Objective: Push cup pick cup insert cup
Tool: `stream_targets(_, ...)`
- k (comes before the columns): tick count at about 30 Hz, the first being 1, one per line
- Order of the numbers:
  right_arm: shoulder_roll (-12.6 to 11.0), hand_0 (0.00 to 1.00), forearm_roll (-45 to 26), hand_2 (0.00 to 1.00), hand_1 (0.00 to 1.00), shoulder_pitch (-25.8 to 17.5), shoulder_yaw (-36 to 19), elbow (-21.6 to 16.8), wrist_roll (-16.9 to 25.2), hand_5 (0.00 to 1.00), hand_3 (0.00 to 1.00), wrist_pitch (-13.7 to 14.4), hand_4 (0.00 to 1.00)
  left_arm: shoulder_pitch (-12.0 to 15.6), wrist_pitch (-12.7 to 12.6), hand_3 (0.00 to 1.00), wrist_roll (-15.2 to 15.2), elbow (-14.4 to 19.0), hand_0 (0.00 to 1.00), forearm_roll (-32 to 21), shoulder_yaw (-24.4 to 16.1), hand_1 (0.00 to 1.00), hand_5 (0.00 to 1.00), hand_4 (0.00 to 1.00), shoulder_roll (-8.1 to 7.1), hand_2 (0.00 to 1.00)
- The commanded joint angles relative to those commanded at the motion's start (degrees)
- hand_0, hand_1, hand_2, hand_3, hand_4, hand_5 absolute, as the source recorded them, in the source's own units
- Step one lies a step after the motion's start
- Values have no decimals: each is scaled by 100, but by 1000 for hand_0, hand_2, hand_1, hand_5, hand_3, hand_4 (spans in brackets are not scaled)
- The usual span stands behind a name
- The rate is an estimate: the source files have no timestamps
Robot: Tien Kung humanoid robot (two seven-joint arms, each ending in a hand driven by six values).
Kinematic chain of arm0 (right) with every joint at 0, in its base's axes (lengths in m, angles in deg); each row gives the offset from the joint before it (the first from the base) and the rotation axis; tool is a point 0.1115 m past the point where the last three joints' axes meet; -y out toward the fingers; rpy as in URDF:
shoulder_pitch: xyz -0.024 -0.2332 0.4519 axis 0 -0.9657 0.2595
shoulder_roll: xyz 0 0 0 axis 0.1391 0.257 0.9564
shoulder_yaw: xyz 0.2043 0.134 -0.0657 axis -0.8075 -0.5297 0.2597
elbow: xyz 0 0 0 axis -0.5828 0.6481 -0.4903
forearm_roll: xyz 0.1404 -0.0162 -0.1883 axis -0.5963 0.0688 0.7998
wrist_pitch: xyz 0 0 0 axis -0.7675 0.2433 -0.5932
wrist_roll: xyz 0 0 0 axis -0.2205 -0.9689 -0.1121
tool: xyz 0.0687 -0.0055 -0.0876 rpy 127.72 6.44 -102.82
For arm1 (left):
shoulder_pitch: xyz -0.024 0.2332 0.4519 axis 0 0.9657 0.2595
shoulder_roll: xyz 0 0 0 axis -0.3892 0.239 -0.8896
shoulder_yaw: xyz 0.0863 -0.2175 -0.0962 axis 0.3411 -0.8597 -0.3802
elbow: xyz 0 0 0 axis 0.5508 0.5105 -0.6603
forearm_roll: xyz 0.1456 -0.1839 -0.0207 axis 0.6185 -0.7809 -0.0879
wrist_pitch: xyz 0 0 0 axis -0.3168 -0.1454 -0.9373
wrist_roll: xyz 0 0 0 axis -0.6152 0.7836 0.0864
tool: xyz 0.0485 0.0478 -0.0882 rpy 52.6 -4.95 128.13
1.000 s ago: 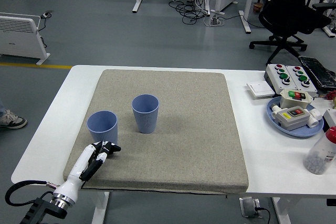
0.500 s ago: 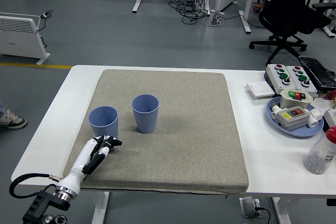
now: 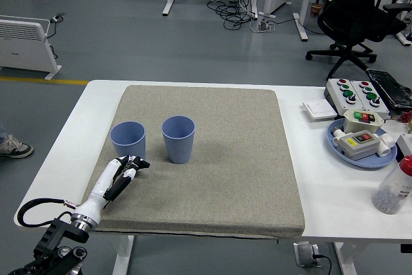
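Observation:
Two blue cups stand upright on the grey mat [image 3: 225, 159]. The left cup [image 3: 127, 140] is near the mat's left edge, the right cup [image 3: 178, 138] a short gap to its right. My left hand [image 3: 131, 164] comes in from the lower left, fingers partly curled, its fingertips [image 3: 137, 163] at the near base of the left cup. It holds nothing. The right hand is out of view.
A blue tray [image 3: 335, 134] with switch boxes, a button box [image 3: 351, 92] and a white plate [image 3: 317, 109] sit on the table's right side. A clear bottle with a red cap [image 3: 394, 188] stands at the right edge. A black office chair [image 3: 357, 14] stands beyond the table.
My left hand has moved forward, away from the near edge. The left cup has slid away from me with it, now about level with the right cup.

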Motion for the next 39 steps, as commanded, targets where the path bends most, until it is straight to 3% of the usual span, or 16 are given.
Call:
stream_targets(16,8,709,46,684,605,-29,-33,-2,-11,534,617,0,194,-615,83,556,-85,-725,708,-184,235,690,998,503,143,628)
stream_targets(26,15,709,125,685,603,-86,-82,-6,-42,534,617,-12,194,-818,133,557,-140,-1166,715,-362,388,692,998,503,204,627)
stream_targets(34,22,709,118,687,604,-99,-82,-8,-42,535,618,-11,193,-816,143,558,-145,-1218,721,-330,391,698,998,503,214,631)
stream_targets(38,23,709,114,687,604,-102,-78,-7,-40,535,618,-11,193,-696,102,558,-161,-1017,721,-244,268,698,998,503,159,631)
stream_targets(39,23,709,93,687,604,-101,-64,-6,-33,535,618,-10,193,-594,42,559,-189,-854,647,-169,144,674,998,509,108,625)
